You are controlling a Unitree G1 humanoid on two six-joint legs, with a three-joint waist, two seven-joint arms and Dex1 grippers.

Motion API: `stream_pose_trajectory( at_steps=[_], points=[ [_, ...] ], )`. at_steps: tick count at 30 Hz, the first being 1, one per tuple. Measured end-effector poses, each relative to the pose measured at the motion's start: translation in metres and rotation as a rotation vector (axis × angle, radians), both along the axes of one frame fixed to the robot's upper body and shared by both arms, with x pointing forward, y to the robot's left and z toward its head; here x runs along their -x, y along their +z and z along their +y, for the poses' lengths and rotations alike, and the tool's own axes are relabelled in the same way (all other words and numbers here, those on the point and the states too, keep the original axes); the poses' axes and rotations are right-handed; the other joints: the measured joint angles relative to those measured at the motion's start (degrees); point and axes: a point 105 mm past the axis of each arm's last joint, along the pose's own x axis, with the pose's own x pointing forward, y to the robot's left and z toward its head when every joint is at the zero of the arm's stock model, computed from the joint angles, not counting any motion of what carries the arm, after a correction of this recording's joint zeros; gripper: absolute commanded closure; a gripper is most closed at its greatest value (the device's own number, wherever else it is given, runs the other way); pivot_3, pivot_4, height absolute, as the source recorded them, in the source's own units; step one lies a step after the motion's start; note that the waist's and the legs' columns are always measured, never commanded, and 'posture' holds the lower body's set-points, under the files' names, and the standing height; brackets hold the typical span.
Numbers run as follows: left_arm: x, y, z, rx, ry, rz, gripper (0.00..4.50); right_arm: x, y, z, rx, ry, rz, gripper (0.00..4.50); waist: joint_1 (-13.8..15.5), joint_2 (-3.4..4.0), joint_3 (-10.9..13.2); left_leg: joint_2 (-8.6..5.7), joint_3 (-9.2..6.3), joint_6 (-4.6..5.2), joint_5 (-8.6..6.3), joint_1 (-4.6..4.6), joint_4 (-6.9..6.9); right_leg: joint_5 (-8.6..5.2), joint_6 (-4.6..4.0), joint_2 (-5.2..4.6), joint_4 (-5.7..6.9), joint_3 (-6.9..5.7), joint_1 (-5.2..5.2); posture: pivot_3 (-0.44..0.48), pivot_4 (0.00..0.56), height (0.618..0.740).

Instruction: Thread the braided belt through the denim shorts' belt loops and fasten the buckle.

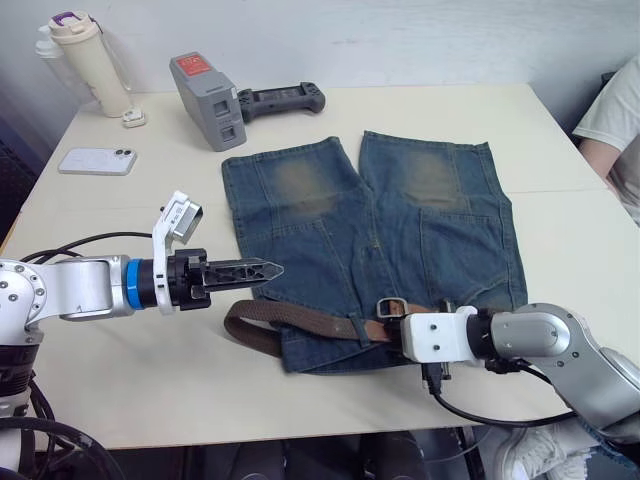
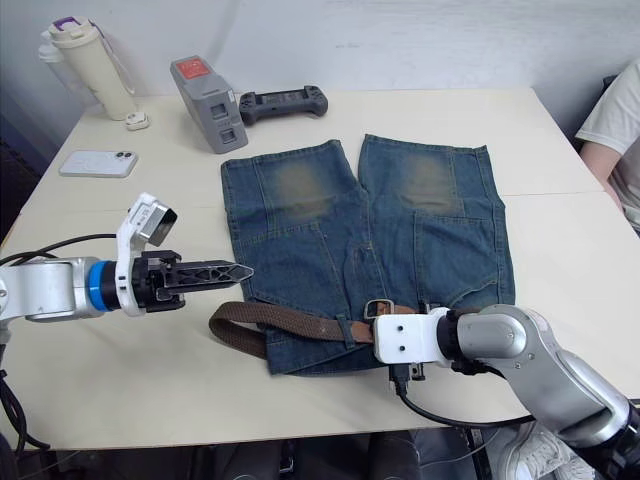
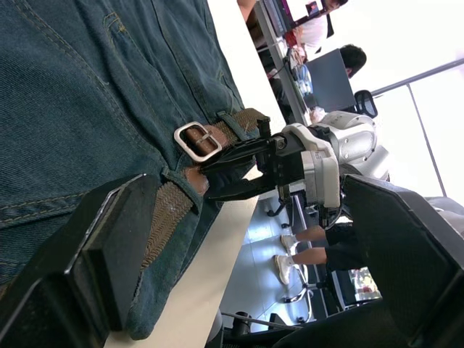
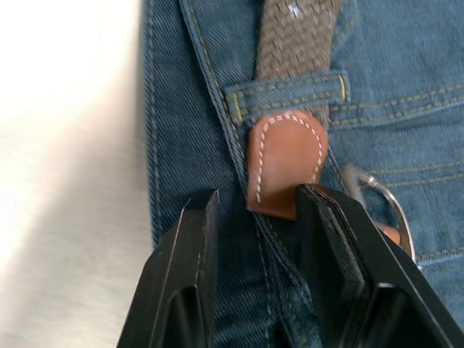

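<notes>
**Q:** Denim first: where do you find the shorts?

**A:** Your denim shorts lie flat in the middle of the pale table, legs pointing away from you and the waistband along the near edge.

**Q:** And the strap?

**A:** Your braided belt runs along that waistband. Its loose part curls off the denim onto the bare table on your left side. It passes under one of the belt loops, and the tan leather tip pokes out just past that loop. The buckle sits on the denim right beside the tip, with a bit of strap through its frame.

**Q:** What are your grippers doing?

**A:** Your right gripper is down at the waistband with its fingers a little apart, one on either side of the leather tip. You can see a gap on one side of the tip; on the other side the finger looks close against it, though you can't really tell whether it touches. Your left gripper hovers over the table just beside the shorts' left edge, above the belt's curl, holding nothing. In its own wrist view the fingers stand wide apart.

**Q:** Anything else around you?

**A:** At the far side you have a white phone, a cream bottle, a grey battery pack and a black controller. A person's arm rests at the table's right edge.
</notes>
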Motion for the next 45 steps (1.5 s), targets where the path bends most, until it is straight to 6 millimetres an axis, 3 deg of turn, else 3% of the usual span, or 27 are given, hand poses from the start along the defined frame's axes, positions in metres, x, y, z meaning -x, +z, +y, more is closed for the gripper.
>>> stream_pose_trajectory(
  at_steps=[2, 5, 7, 8, 17, 25, 32, 35, 38, 43, 45],
  points=[
    [0.0, 0.0, 0.0, 0.001, -0.001, 0.0, 0.0, 0.0, 0.0, 0.001, -0.003, 0.001, -0.003, 2.66, 0.0, 0.0, 0.0, 0.0, -0.01, 0.0, 0.0, 0.0, 0.0, 0.0, 0.0, 0.0, 0.02, 0.0, 0.0, 0.0, 0.15, 0.65],
    [0.0, -0.001, 0.0, -0.003, 0.003, 0.0, 0.0, 0.0, 0.0, 0.003, -0.015, 0.003, 0.0, 3.4, 0.0, 0.0, 0.0, 0.0, 0.0, 0.0, 0.0, 0.01, 0.01, 0.0, 0.0, 0.0, 0.06, 0.01, 0.0, 0.0, 0.15, 0.65],
    [0.0, -0.001, 0.0, -0.004, 0.004, 0.001, 0.0, -0.001, 0.001, 0.004, -0.021, 0.005, -0.001, 4.33, 0.0, 0.0, 0.0, 0.0, 0.0, 0.0, 0.0, 0.01, 0.01, 0.0, 0.0, 0.0, 0.16, 0.0, 0.0, 0.0, 0.15, 0.65],
    [-0.001, -0.001, 0.0, -0.005, 0.005, 0.001, 0.0, -0.001, 0.002, 0.005, -0.021, 0.006, -0.001, 4.42, 0.0, 0.0, 0.0, 0.0, 0.0, 0.0, 0.0, 0.01, 0.02, 0.0, 0.0, 0.0, 0.17, 0.0, 0.0, 0.0, 0.15, 0.65],
    [-0.001, -0.003, 0.0, -0.012, 0.012, 0.006, 0.0, -0.005, 0.016, 0.005, -0.071, -0.027, 0.05, 4.42, -0.1, -0.01, 0.0, 0.0, -0.01, 0.0, 0.0, 0.01, 0.05, 0.0, 0.0, 0.0, 0.22, 0.01, 0.0, 0.0, 0.15, 0.65],
    [0.011, -0.004, -0.001, -0.043, -0.036, 0.002, 0.0, -0.002, 0.052, 0.009, -0.175, -0.016, 0.096, 4.42, -0.1, -0.01, 0.0, 0.01, -0.03, 0.01, 0.0, 0.01, 0.05, 0.0, -0.01, 0.01, 0.24, 0.0, 0.01, 0.0, 0.15, 0.65],
    [0.02, 0.01, -0.015, -0.085, -0.095, -0.2, 0.0, 0.0, 0.056, 0.005, -0.151, -0.011, 0.11, 4.42, 0.0, -0.01, 0.0, -0.01, 0.01, 0.02, 0.0, 0.0, 0.04, 0.0, -0.01, 0.0, 0.23, -0.01, 0.02, 0.0, 0.15, 0.65],
    [0.023, 0.007, -0.016, -0.154, -0.132, -0.264, 0.89, 0.0, 0.054, 0.004, -0.147, -0.017, 0.114, 4.5, 0.1, -0.01, 0.0, -0.02, 0.03, 0.01, 0.0, 0.01, 0.03, 0.0, -0.01, 0.0, 0.23, 0.0, 0.0, 0.0, 0.15, 0.65],
    [0.011, 0.002, -0.016, -0.198, -0.107, -0.309, 2.28, 0.001, 0.048, 0.002, -0.136, -0.031, 0.125, 4.5, 0.1, -0.01, 0.0, -0.02, 0.04, 0.03, 0.02, 0.02, 0.06, 0.0, -0.01, -0.01, 0.22, 0.01, 0.0, 0.0, 0.15, 0.65],
    [-0.051, 0.018, -0.007, -0.269, 0.122, -0.477, 4.24, 0.002, 0.045, 0.003, -0.135, -0.037, 0.121, 4.5, 0.3, -0.08, 0.0, -0.03, 0.02, 0.05, 0.01, -0.04, 0.21, 0.01, 0.0, -0.01, 0.26, -0.02, 0.0, 0.0, 0.15, 0.65],
    [-0.071, 0.019, -0.014, -0.274, 0.167, -0.513, 4.43, 0.003, 0.044, 0.005, -0.135, -0.036, 0.117, 4.5, 0.4, -0.09, 0.0, -0.02, -0.01, 0.05, 0.02, -0.11, 0.21, 0.01, 0.0, 0.0, 0.35, -0.07, -0.01, 0.0, 0.15, 0.65]
  ],
)
